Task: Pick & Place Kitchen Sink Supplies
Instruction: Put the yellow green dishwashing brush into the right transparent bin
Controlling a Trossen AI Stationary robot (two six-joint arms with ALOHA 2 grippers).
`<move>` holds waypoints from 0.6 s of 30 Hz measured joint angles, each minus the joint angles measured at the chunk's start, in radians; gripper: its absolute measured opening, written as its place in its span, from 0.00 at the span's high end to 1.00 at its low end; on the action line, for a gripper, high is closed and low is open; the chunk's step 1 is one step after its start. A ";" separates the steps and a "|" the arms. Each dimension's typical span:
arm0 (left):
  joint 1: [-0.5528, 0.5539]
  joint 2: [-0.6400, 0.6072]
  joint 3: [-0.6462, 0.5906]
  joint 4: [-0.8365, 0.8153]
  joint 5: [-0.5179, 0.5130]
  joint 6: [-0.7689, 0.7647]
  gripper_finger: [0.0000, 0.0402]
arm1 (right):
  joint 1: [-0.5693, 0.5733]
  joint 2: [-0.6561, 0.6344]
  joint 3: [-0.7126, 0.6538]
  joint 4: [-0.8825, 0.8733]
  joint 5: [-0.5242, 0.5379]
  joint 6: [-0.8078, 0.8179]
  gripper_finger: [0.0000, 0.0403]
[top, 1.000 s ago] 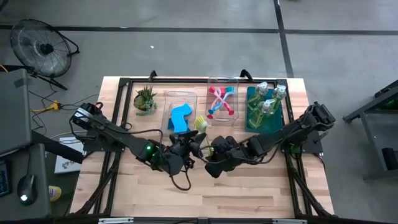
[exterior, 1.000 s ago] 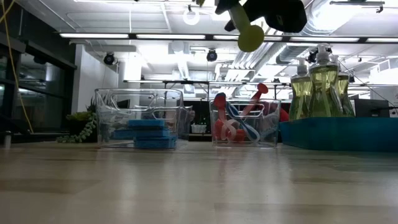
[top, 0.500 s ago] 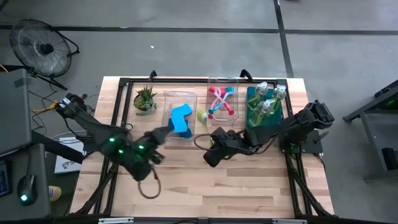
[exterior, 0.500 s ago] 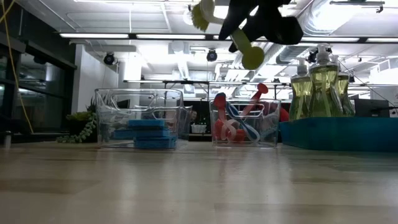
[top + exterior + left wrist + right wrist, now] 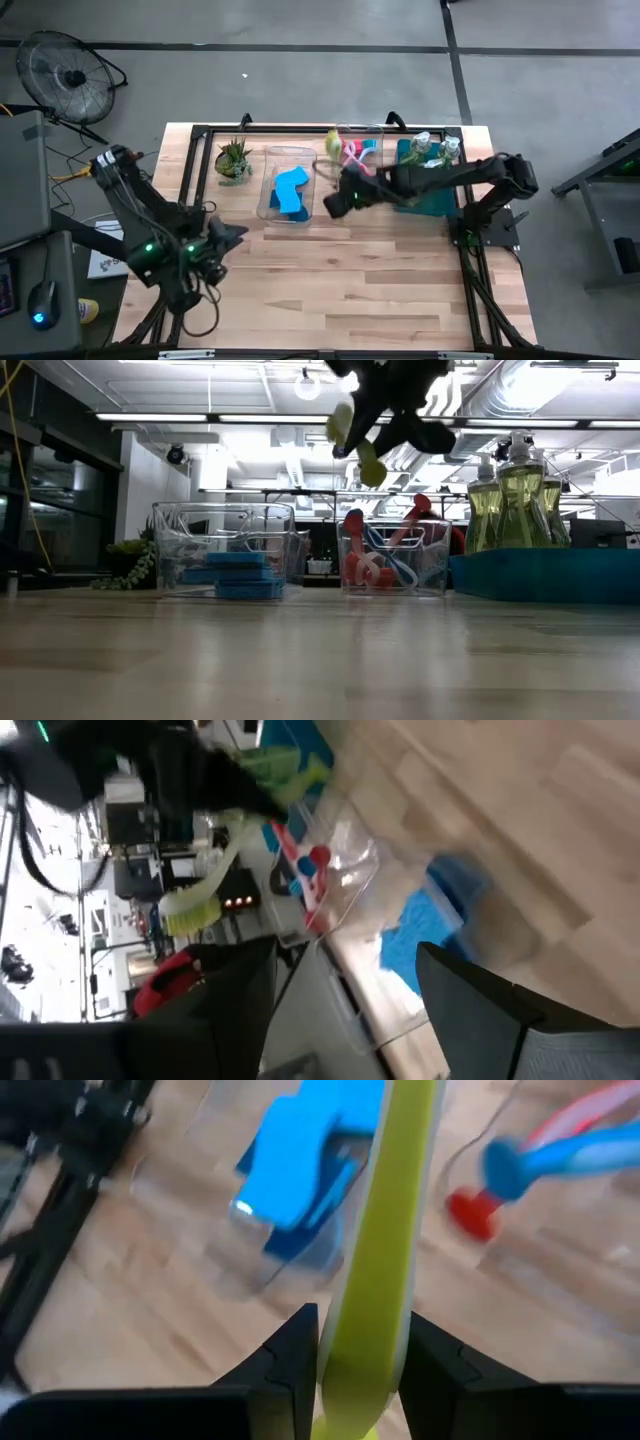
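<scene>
My right gripper (image 5: 343, 192) hangs high over the table's far middle, shut on a yellow-green dish brush (image 5: 333, 142), beside the clear bin of red and teal brushes (image 5: 358, 160). In the low view this brush (image 5: 357, 445) slants under the gripper (image 5: 388, 400). Blue sponges (image 5: 291, 188) lie in a clear bin. Soap bottles (image 5: 428, 160) stand in the teal bin. My left gripper (image 5: 226, 240) is open, drawn back near the table's left side, touching nothing; its wrist view shows its fingers wide apart (image 5: 350, 1010). My right gripper pinches the yellow-green brush's handle (image 5: 368, 1295) between its two fingers (image 5: 292, 1355). The handle runs out ahead, past the fingertips. The brush is lifted clear of the table and tilted, with its rounded handle end (image 5: 372, 471) lowest.
A small potted plant (image 5: 233, 158) stands at the far left of the table. The three bins line the far edge. The black frame rails (image 5: 190, 150) run along the table's sides. Bare wood (image 5: 340, 290) fills the near half.
The two grippers were close together at the table's middle. My left arm has swung away toward the left and near edge. My right gripper has carried the yellow-green brush toward the far edge, to the brush bin, and the brush has turned.
</scene>
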 joint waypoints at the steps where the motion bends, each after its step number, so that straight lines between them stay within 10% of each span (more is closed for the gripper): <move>1: -0.021 0.000 -0.013 0.003 -0.005 -0.029 0.42 | -0.027 -0.001 0.000 -0.001 -0.011 -0.002 0.76; 18: -0.184 0.000 -0.128 0.241 -0.008 -0.258 0.42 | -0.423 -0.012 0.000 -0.023 -0.376 -0.121 0.76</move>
